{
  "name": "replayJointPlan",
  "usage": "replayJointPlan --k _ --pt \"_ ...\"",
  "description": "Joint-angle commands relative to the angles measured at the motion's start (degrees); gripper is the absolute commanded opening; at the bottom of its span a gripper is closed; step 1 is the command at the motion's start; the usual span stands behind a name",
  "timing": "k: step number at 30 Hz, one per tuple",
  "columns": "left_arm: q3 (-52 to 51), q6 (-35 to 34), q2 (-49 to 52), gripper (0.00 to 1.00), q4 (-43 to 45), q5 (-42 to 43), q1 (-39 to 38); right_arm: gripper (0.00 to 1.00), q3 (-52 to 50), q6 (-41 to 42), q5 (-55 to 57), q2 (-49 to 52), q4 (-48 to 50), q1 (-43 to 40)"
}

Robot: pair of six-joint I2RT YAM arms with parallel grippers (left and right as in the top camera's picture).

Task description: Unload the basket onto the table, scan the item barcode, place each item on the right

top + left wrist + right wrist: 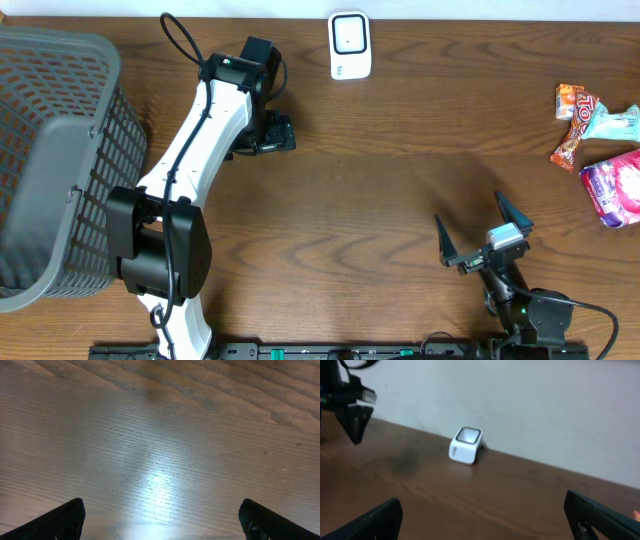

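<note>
Two empty hands, jaws spread wide: my right gripper [468, 208] sits well apart from the snack packets [580, 125] (off to its right), my left gripper [266, 133] nearer the scanner [350, 45].

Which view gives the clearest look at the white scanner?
Overhead: the white scanner appears whole and sharp, seen from above. The right wrist view shows it blurred, from the side. The left wrist view shows only bare tabletop.
</note>
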Motion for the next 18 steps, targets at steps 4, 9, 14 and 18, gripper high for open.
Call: replayJointPlan --k 4,9,14,18 --pt "-0.2 -0.1 0.6 0.98 -0.4 -0.5 0.2 0.99 -0.6 -0.4 2.5 -0.4 -2.8 0.3" --pt "-0.2 -0.1 0.6 0.98 -0.4 -0.5 0.2 0.99 -0.6 -0.3 2.5 -0.4 -4.9 0.3" --pt "-0.2 -0.1 0.6 0.98 -0.4 -0.5 0.2 0.99 -0.6 -0.3 3.5 -0.4 -5.0 0.3" --pt "-0.2 -0.1 0.6 0.98 -0.4 -0.5 0.2 0.99 -0.6 0.4 6.0 -0.4 -5.3 0.3"
